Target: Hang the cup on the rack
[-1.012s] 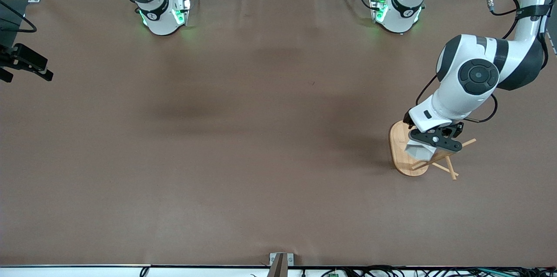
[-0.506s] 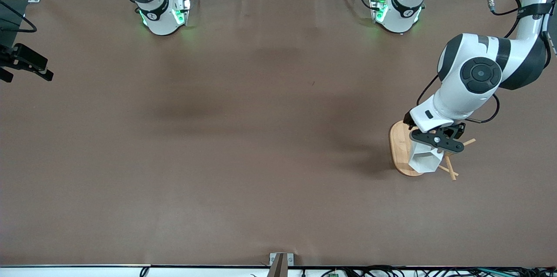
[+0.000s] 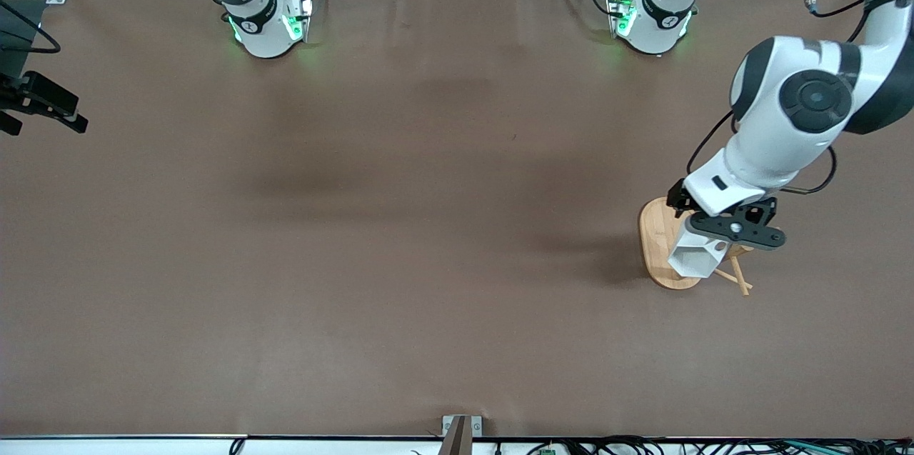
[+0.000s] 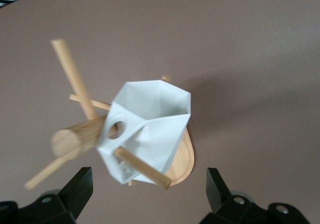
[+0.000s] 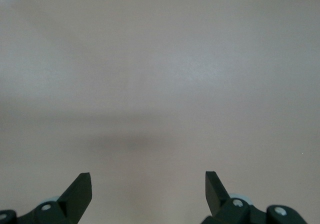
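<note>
At the frame's lower right, the small white faceted cup [image 4: 148,129] now hangs by its handle hole on a peg of the light wooden rack [image 3: 660,244], released by the left hand [image 4: 148,196], which has opened and lifted above it, while the right hand [image 5: 148,194] waits, open.

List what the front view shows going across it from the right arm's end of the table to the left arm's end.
Right gripper at the view's edge, waiting → right arm's base → left arm's base → rack with the cup on it, left gripper open above.
</note>
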